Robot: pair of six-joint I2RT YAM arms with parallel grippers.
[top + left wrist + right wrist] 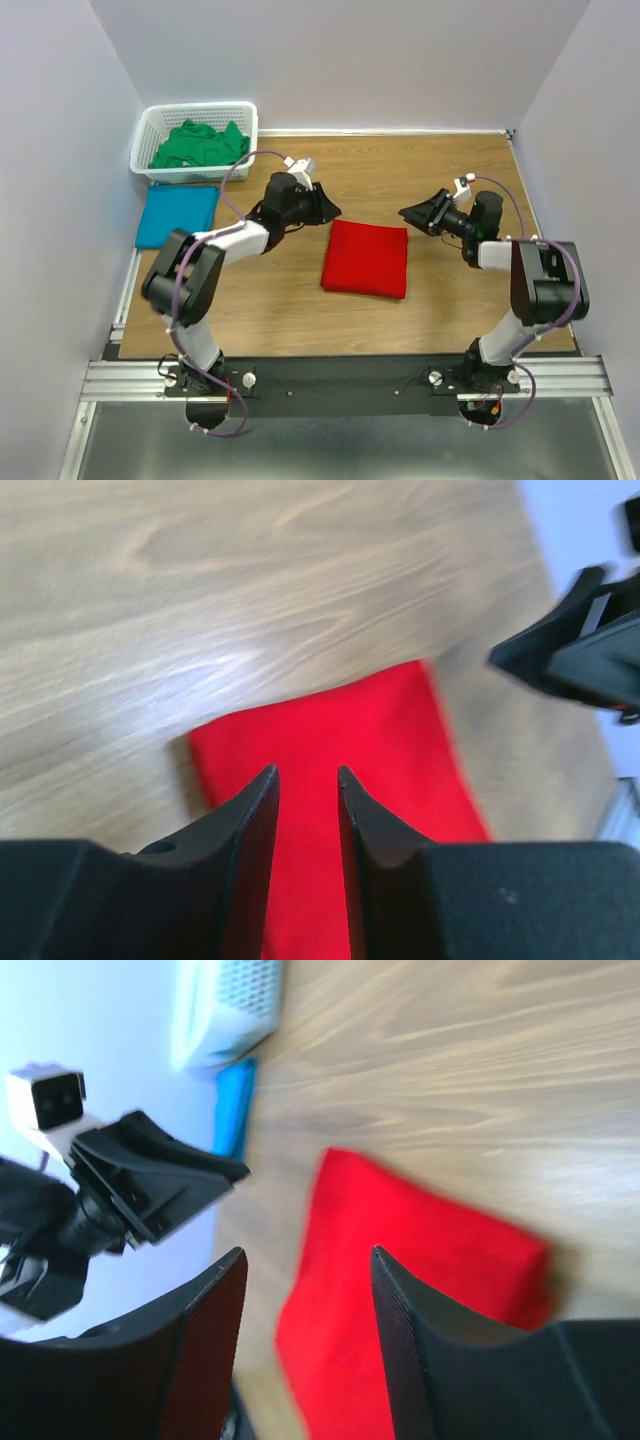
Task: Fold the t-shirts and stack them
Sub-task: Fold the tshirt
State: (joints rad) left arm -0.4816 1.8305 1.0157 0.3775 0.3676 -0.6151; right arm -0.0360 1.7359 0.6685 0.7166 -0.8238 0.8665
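Left gripper (pixel 307 772) hangs narrowly parted and empty, right gripper (pixel 308 1255) wider, empty too, either side of the folded red t-shirt (pixel 366 258) on the table (pixel 270 310); light, floppy cloth, I'd pinch all layers at an edge

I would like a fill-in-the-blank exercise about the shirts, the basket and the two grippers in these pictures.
1. The crumpled t-shirt in the white basket is ____.
2. The folded t-shirt between the left gripper and the right gripper is ____.
3. Both grippers are ____, with nothing between their fingers.
Missing words: green; red; open.
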